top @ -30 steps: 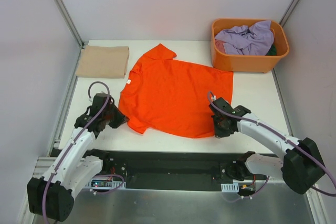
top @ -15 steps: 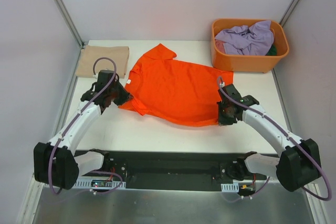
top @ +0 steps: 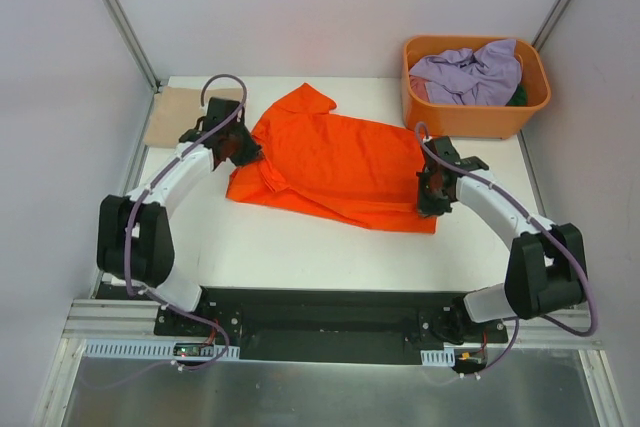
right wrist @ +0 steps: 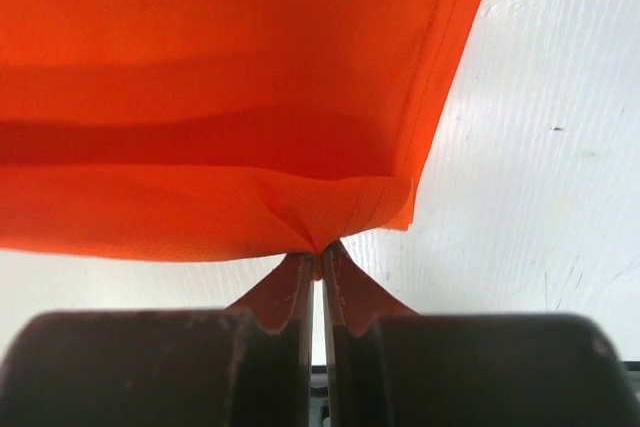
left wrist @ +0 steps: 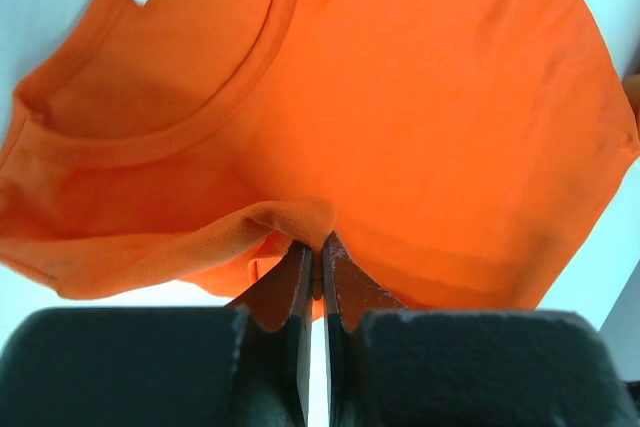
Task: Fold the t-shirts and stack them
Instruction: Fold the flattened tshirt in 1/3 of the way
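Two pinches on orange t-shirt [top: 330,162], left gripper [top: 240,147] clamped beside tan t-shirt [top: 170,119], right gripper [top: 431,195] clamped near basket [top: 470,125]

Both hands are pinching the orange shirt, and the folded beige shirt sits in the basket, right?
Not the basket: the top view shows the beige shirt on the table, far left. Left hand and right hand do pinch the orange shirt.
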You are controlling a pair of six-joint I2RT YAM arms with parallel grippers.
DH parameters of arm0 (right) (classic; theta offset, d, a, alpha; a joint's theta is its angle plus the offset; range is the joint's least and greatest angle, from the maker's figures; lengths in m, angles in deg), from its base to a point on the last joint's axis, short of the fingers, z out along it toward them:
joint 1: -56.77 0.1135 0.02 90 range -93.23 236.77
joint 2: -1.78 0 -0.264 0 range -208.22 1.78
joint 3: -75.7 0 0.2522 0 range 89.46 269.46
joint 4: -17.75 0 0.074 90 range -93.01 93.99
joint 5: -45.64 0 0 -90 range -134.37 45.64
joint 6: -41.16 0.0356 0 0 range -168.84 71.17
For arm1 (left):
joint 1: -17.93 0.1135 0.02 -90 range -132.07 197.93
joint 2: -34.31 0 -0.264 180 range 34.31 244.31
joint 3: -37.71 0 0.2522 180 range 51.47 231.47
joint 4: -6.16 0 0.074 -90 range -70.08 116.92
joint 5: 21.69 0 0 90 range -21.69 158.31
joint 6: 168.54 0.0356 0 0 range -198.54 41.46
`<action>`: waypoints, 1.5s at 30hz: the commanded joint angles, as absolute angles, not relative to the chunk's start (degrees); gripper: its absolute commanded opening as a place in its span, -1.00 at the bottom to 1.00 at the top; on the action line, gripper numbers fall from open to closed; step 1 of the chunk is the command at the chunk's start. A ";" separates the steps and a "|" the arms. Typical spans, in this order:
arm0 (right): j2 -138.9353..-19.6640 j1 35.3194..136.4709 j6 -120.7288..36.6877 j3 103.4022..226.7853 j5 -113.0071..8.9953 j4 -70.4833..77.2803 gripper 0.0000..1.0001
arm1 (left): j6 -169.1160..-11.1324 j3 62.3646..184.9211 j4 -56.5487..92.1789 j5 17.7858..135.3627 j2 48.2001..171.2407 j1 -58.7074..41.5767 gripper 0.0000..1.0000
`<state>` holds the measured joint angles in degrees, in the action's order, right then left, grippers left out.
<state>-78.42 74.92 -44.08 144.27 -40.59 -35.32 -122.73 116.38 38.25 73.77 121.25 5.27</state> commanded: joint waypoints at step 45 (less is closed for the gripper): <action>-83.22 75.14 -43.83 132.89 -55.70 -19.56 0.92 | -117.56 110.13 36.53 71.39 132.24 5.19 0.98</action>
